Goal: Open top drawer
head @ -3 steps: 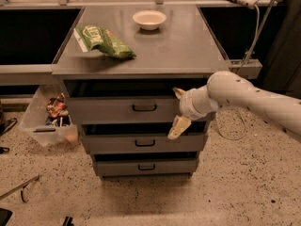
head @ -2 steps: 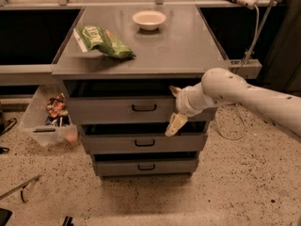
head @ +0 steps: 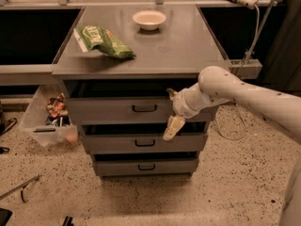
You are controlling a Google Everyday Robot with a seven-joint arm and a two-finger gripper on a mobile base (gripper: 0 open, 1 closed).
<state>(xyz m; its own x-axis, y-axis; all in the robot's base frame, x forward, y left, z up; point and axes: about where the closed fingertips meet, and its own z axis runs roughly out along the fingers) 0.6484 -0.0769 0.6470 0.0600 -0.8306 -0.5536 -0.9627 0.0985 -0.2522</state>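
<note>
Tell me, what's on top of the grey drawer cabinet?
A green bag and a white bowl. Anything beneath the bag is hidden. The gripper is lower, at the top drawer front.

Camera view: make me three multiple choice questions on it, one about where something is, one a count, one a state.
1. Where is the gripper?
A) over the white bowl
B) in front of the top drawer, right of its handle
C) at the bottom drawer

2. How many drawers does the cabinet have?
A) two
B) three
C) five

3. How do the gripper's fingers stand?
A) shut on the green bag
B) shut on the handle
C) spread apart, gripping nothing

Answers:
1 B: it hangs beside the black handle.
2 B: three grey fronts are stacked.
3 C: one finger points up and one down.
</note>
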